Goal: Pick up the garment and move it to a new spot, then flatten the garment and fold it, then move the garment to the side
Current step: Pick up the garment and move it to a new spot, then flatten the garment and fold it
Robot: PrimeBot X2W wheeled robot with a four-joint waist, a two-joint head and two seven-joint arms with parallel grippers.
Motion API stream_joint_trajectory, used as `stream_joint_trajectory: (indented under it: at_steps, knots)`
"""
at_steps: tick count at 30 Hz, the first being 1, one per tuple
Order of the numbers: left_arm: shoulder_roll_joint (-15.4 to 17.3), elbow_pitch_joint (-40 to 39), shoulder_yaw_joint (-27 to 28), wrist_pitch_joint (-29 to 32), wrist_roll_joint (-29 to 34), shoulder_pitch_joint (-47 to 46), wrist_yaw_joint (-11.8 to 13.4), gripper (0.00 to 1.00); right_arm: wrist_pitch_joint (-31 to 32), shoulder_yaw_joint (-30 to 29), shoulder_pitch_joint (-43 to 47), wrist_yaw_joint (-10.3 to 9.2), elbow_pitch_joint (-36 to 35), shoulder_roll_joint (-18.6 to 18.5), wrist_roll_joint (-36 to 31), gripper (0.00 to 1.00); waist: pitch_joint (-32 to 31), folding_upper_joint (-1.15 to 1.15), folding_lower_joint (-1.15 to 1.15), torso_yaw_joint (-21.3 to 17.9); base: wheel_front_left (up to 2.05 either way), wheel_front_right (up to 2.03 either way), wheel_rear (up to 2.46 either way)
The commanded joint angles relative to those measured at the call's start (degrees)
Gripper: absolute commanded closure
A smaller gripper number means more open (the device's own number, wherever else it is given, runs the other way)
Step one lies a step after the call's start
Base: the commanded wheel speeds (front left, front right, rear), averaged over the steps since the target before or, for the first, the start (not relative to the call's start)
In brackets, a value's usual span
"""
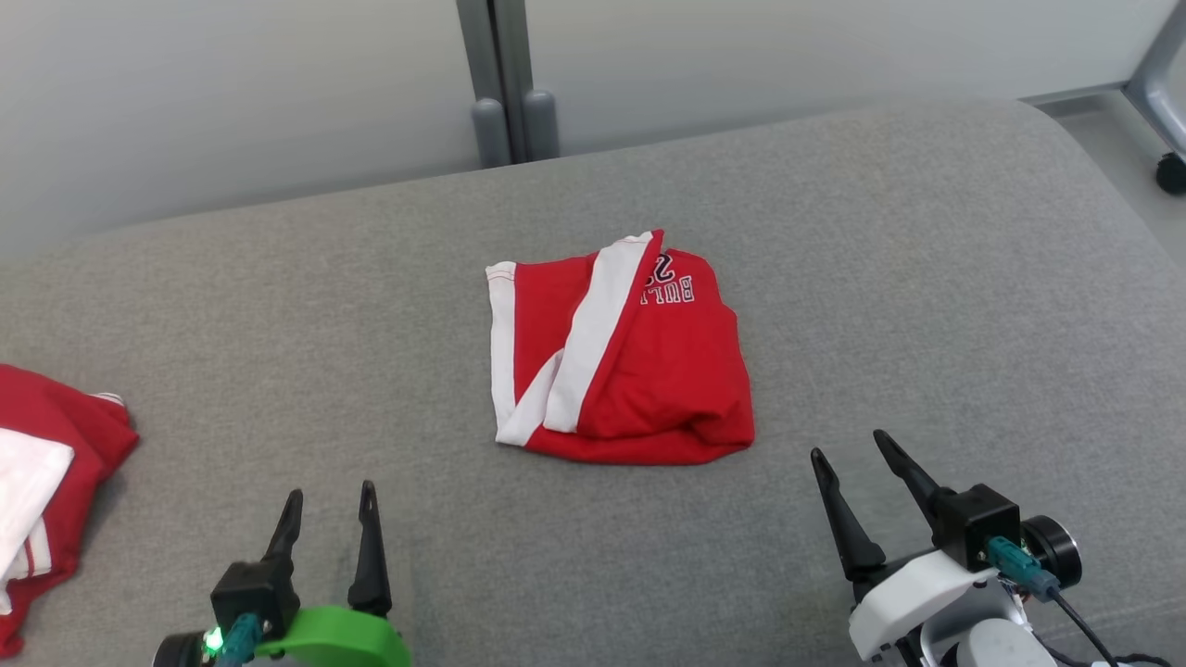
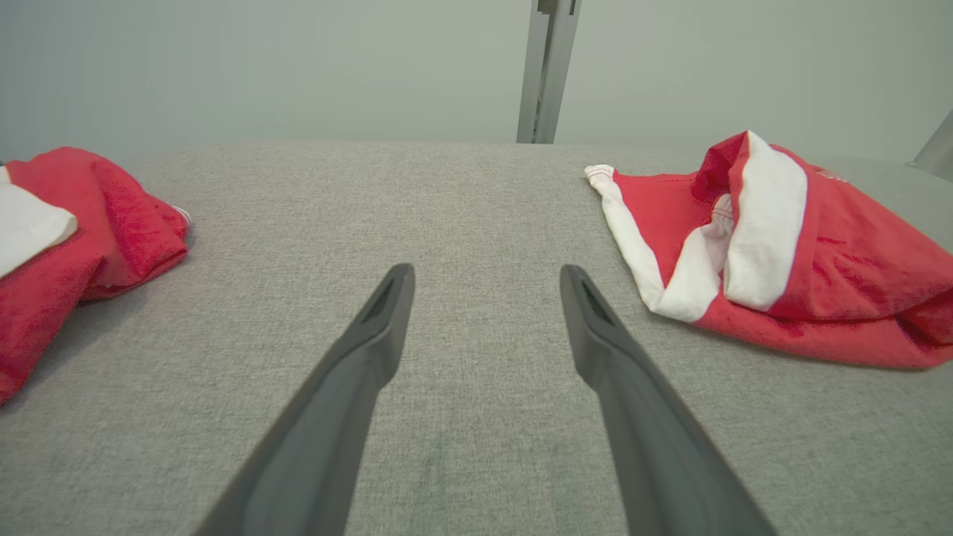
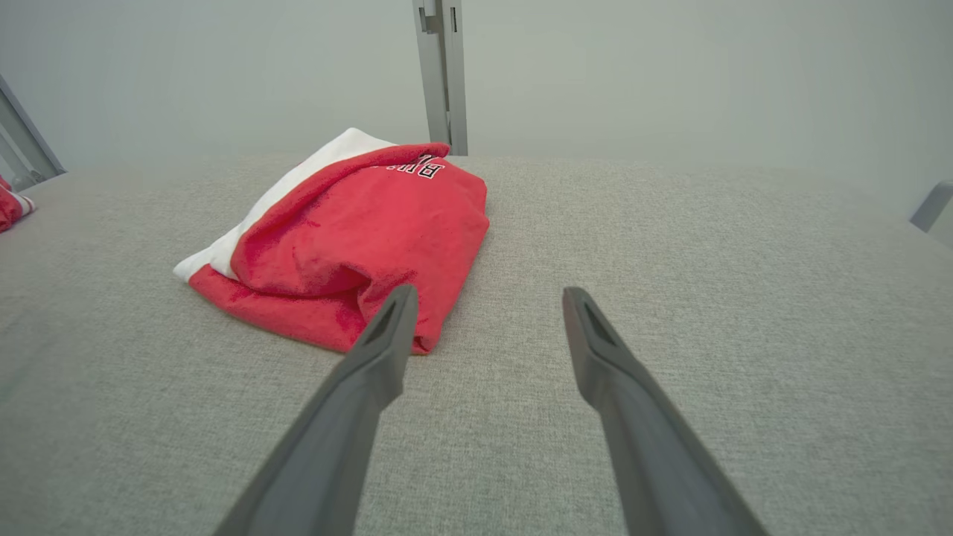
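Note:
The garment (image 1: 630, 371) is a red piece with white stripes and dark lettering, folded into a compact bundle in the middle of the grey padded surface (image 1: 278, 352). It appears at the right of the left wrist view (image 2: 819, 260) and left of centre in the right wrist view (image 3: 357, 231). My left gripper (image 1: 331, 497) hangs open near the front edge, down-left of the garment, nothing between its fingers (image 2: 372, 342). At the front right my right gripper (image 1: 850, 446) is open too, just off the garment's near right corner, fingers (image 3: 595, 350) empty.
Another red and white garment (image 1: 46, 482) lies crumpled at the far left edge, also in the left wrist view (image 2: 82, 231). A grey post (image 1: 505, 83) rises behind the surface. A chair wheel (image 1: 1170, 173) sits on the floor at the far right.

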Motion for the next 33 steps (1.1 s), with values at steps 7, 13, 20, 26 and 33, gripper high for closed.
stream_joint_trajectory:
  at_steps: [7,13,20,26,33]
  knots:
    - [0.32,-3.01,-0.05,0.02,1.02,6.37,-1.2,0.0,-0.04,-0.55,2.32,-0.09,0.67,-0.17,-0.14,0.0,-2.44,0.0,0.0,3.61,0.0,0.0,0.0]
    - [0.33,-3.75,-1.15,0.03,1.05,7.24,-1.39,0.0,-0.04,-0.5,2.76,-0.08,1.13,-0.16,-0.27,0.0,-1.81,0.0,0.0,5.17,0.0,0.0,0.0]
    - [0.33,-3.9,-2.13,0.03,0.25,3.77,-0.98,0.0,-0.04,5.83,-3.65,-0.08,3.42,-0.16,1.52,0.0,2.03,0.0,0.0,8.11,0.0,0.0,0.0]
    - [0.32,-3.97,-3.85,0.03,0.0,0.39,-1.51,0.0,-0.03,9.43,-10.91,-0.08,7.6,-0.18,5.14,0.0,6.53,0.0,0.0,12.57,0.0,0.0,0.0]
    - [0.33,-3.93,-5.88,0.03,-0.74,-1.84,-1.19,0.0,-0.03,9.28,-17.88,-0.08,13.46,-0.22,11.28,0.0,10.33,0.0,0.0,17.21,0.0,0.0,0.0]
